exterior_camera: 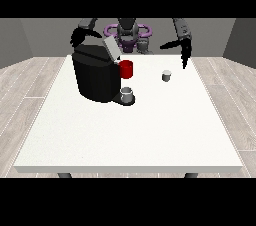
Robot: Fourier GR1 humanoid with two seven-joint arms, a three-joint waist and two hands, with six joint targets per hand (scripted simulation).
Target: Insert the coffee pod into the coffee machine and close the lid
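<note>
The robot hand at the view's right [183, 52] hangs in the air, fingers spread, one pointing down and the other out to the left, released. At about its eight o'clock, apart from it, the small pale coffee pod [166, 75] stands on the white surface [130, 130]. At the view's left, the other robot hand [78, 36] sits behind the black coffee machine [96, 74]; its fingers cannot be made out. The machine's grey lid [111, 47] is tilted up, a red part [126, 69] at its three o'clock, a grey cup [127, 93] at its base. No writing is readable.

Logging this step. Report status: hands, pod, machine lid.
Hand at view's right open, above the table, holding nothing. Other hand behind machine, fingers unclear. Pod on table, untouched. Lid up.
</note>
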